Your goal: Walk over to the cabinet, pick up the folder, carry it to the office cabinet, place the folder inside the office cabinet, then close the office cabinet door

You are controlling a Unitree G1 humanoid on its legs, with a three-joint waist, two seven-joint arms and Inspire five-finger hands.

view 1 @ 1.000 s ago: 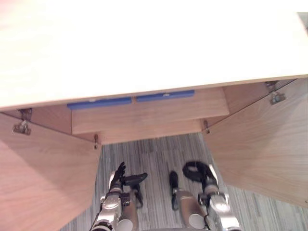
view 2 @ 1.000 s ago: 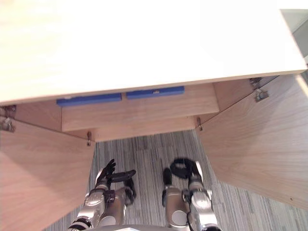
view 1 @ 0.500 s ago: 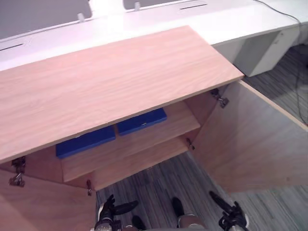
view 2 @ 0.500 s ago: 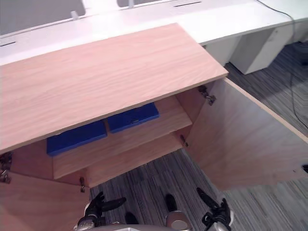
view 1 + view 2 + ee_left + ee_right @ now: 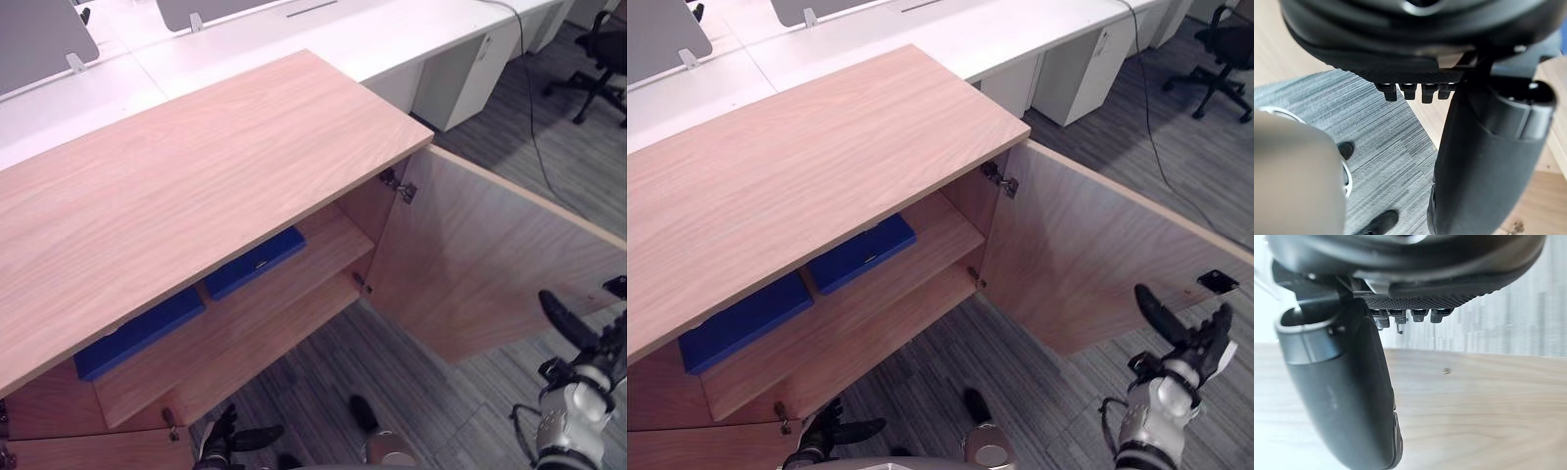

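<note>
Grey carpet (image 5: 441, 401); white bench (image 5: 392, 39) at 12 o'clock. Wood cabinet (image 5: 196, 166), door (image 5: 470, 264) open; two blue folders (image 5: 253, 262) on shelf (image 5: 328, 243). Empty, fingers straight: right hand (image 5: 1183, 338) at 4 o'clock, left hand (image 5: 230, 439) at 7.

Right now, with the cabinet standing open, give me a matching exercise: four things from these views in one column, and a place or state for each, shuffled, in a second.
Things
1. right door
2. blue folders
3. right hand
4. office chair

Places or states
A. flat on the shelf inside the cabinet
B. fingers straight, near the door's free edge
C. on the carpet past the white desk
D. swung wide open

Pairs: 1-D, 2-A, 3-B, 4-C
</note>
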